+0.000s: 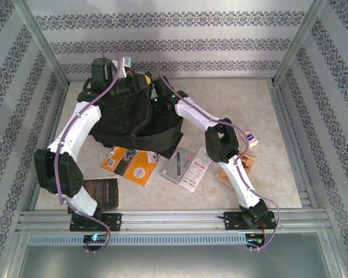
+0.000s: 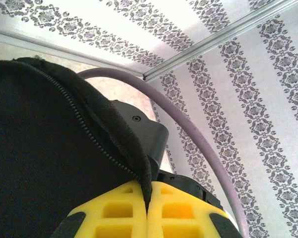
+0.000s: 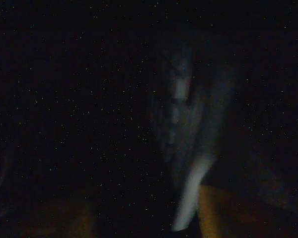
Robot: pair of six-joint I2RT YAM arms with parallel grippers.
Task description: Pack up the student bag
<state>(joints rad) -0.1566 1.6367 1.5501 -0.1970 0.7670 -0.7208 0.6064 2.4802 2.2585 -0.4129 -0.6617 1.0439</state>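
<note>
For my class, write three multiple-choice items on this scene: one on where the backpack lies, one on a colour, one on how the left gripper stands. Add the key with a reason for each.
1. Where on the table is the backpack?
A. At the far side, beyond the loose booklets
B. At the near edge, against the arm bases
C. In the near right corner

2. What colour are the finger pads of the left gripper?
A. Red
B. Yellow
C. Blue

3. How does the left gripper stand?
A. Wide open in the air
B. Shut on a booklet
C. Shut on the backpack's zipper edge

Key:
1 A: in the top view the booklets lie nearer than the backpack.
2 B: the left wrist view shows yellow pads.
3 C: the pads meet with black fabric pinched between them.
</note>
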